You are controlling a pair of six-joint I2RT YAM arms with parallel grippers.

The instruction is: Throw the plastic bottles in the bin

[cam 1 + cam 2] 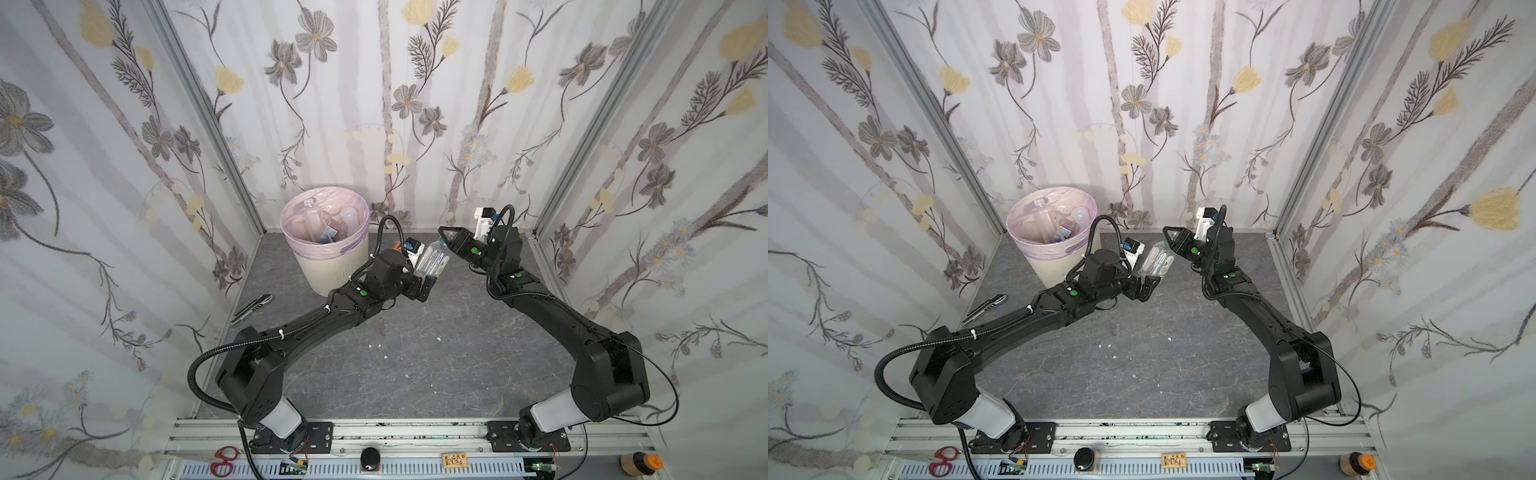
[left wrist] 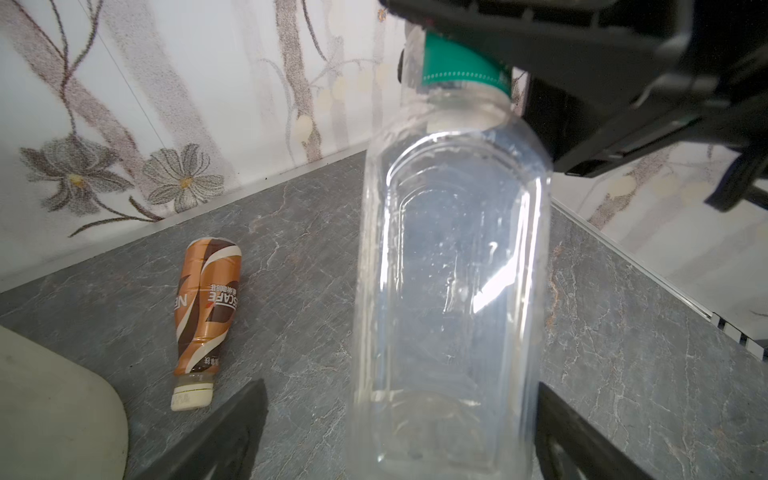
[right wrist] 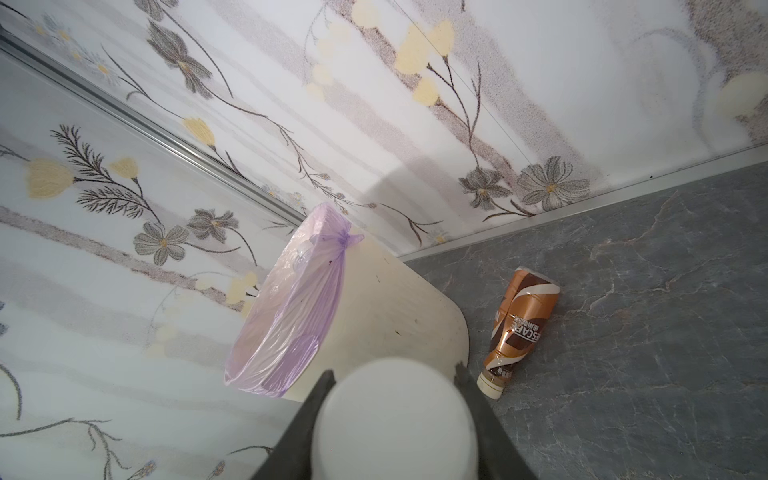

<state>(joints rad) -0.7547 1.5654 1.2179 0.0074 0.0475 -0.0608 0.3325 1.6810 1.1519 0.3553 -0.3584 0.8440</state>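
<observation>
The bin (image 1: 320, 270) holds several bottles (image 1: 328, 232). The right pincer (image 1: 447, 241) grips a clear bottle (image 1: 432, 259), and the left pincer (image 2: 401, 390) gapes around it. A Nescafe bottle (image 2: 208, 316) awaits on the tabletop (image 1: 415, 353).

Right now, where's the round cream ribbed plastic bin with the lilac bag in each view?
Both top views: round cream ribbed plastic bin, back left corner.
Left wrist: only its cream wall, at the frame edge.
Right wrist: mid-frame, lilac-bagged rim showing.
Landmark: brown coffee-labelled plastic bottle lying beside it, both wrist views.
</observation>
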